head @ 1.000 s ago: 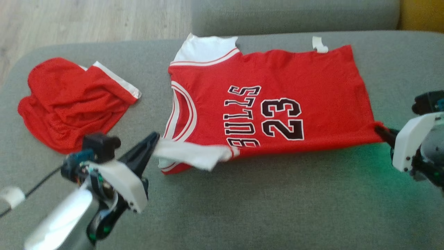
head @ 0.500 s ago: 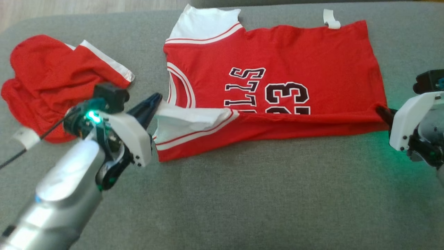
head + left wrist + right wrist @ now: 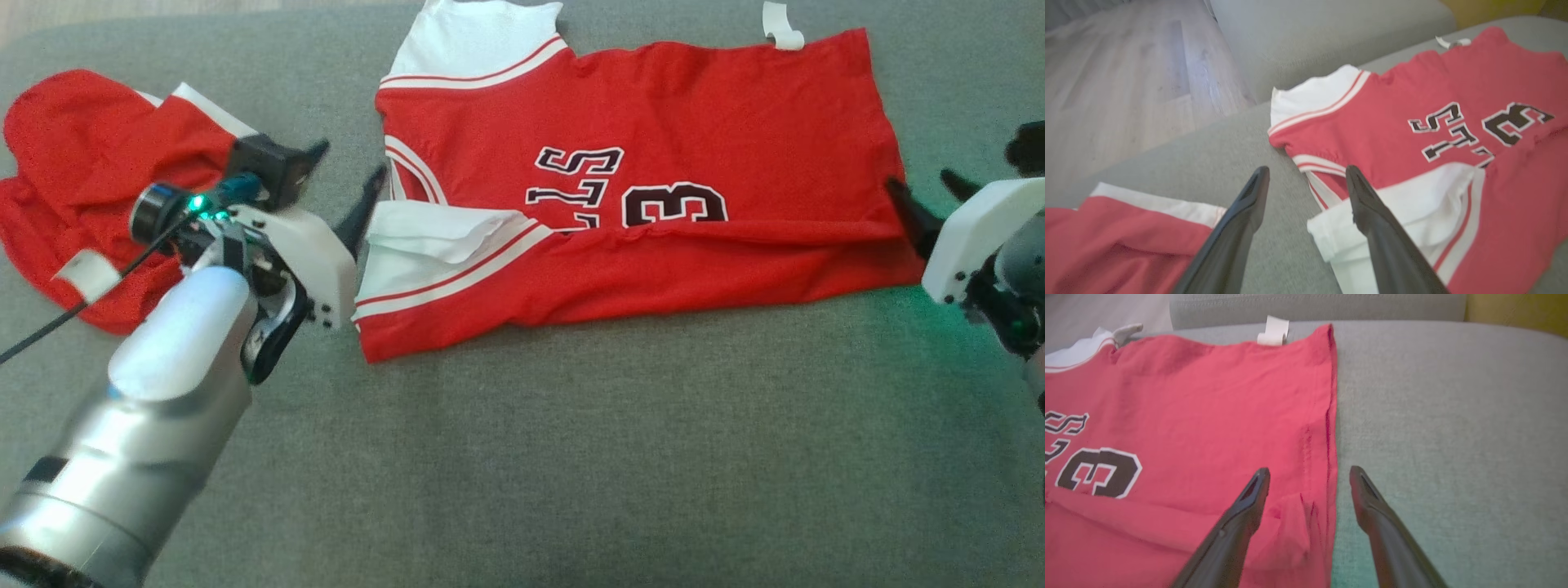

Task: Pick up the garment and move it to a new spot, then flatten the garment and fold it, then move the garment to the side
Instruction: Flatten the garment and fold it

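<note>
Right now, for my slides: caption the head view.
Open left gripper and right gripper flank a part-folded jersey on a cushion.

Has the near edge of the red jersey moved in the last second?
Yes. The near edge of the jersey has folded over away from the robot, toward the white tag, now covering half of the number 23.

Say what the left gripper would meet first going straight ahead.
Probably the jersey, at its red shoulder edge beside the grey cushion; depth is unclear, so the left gripper might touch cushion first.

Home living room: grey sofa (image 3: pixel 571 457), wooden floor (image 3: pixel 1126 81).
</note>
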### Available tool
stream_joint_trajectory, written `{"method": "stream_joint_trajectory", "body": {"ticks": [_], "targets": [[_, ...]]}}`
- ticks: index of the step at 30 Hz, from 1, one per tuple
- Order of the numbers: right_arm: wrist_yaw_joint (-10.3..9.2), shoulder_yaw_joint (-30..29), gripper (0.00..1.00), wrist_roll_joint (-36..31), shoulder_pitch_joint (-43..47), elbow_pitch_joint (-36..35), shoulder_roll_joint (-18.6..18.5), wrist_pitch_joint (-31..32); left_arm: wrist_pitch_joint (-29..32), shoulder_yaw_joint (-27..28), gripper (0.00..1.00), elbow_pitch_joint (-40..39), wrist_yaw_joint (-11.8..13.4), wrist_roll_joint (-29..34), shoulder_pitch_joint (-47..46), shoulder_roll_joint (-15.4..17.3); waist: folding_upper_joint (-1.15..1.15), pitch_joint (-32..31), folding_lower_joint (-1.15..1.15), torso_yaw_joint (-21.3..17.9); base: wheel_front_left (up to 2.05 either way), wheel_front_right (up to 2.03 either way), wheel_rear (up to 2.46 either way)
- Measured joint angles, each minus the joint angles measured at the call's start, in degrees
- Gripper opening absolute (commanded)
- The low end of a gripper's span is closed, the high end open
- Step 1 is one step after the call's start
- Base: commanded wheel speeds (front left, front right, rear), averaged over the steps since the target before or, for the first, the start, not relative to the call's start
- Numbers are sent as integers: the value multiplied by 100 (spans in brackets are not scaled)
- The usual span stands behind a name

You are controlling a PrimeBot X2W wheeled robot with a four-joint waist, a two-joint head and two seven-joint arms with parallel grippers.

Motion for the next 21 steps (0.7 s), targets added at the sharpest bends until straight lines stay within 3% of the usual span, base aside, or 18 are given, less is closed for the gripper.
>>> {"method": "stream_joint_trajectory", "body": {"ticks": [8,11,15,18,21], "targets": [[0,-359,100,-408,-36,176,127,-1781,-1842,684,100,60,435,-125,-16,-343,0,-335,0,89,0,0,0],[0,-561,100,-632,8,129,191,-2372,-2017,976,100,-245,553,-158,187,-352,0,-509,0,114,0,0,0],[0,-1057,100,-1084,227,-29,278,-2569,-2030,1516,100,-1046,734,-21,741,-380,0,-691,-1,122,0,0,0],[0,-1901,100,-1638,720,-757,426,-2579,-2054,2023,100,-1869,847,352,1438,-492,0,-854,-1,121,0,0,0],[0,-2662,100,-2172,1438,-1621,829,-2579,-2054,2356,100,-2365,926,770,2160,-692,0,-1004,-1,122,0,0,0]]}}
